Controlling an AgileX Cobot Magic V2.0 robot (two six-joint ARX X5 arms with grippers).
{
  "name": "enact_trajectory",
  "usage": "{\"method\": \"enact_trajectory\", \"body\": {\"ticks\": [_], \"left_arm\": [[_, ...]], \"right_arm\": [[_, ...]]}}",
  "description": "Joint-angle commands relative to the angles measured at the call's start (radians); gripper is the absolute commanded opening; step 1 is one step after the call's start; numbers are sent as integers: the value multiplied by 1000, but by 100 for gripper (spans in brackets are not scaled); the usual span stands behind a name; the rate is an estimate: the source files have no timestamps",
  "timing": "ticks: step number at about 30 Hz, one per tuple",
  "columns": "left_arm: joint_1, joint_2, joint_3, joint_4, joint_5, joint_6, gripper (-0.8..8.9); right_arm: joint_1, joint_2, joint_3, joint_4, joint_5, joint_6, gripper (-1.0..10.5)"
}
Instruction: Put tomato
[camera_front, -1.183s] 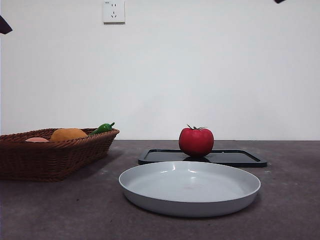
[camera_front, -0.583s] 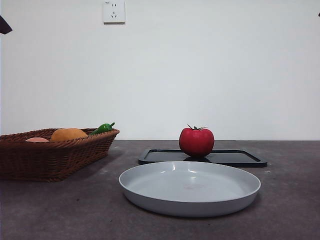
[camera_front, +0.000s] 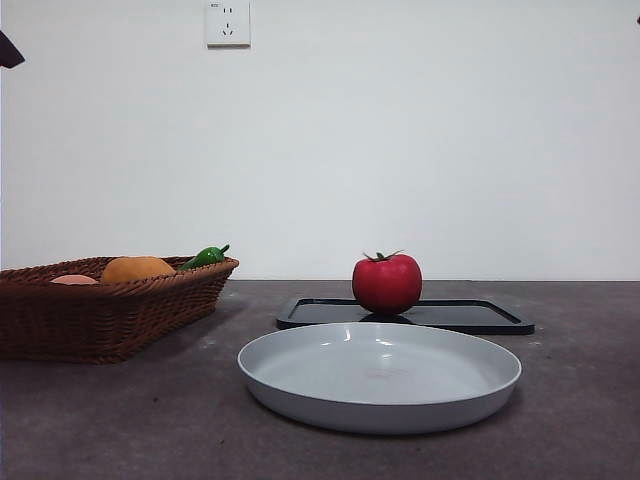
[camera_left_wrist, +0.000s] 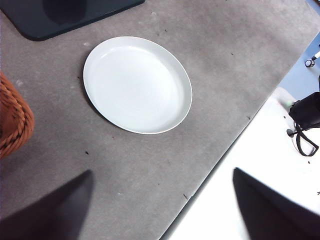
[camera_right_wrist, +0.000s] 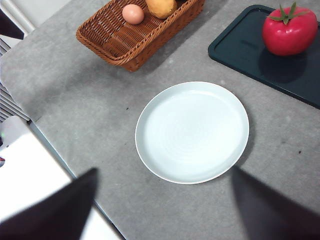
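tomato (camera_front: 386, 283) has shifted slightly left on black tray (camera_front: 470, 316).

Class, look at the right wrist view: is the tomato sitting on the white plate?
No, the tomato rests on the black tray, while the white plate beside it holds nothing.

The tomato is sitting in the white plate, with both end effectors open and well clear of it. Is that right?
Not quite. The tomato sits on the black tray, not in the plate, which holds nothing; the right wrist view shows it. The rest holds: the left end effector and right end effector are open and clear.
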Motion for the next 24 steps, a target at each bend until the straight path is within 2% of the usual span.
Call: {"method": "enact_trajectory", "body": {"ticks": [1, 4, 5, 24], "left_arm": [[-5, 5, 21, 4, 5, 11, 197], [-5, 5, 21, 4, 5, 11, 35], [-5, 5, 21, 4, 5, 11, 4], [-5, 5, 21, 5, 5, 11, 8]], "right_arm": [[5, 6, 7, 10, -2, 2, 134], [5, 6, 7, 9, -2, 2, 17], [5, 6, 7, 9, -2, 1, 10], [5, 5, 8, 11, 0, 1, 10]]}}
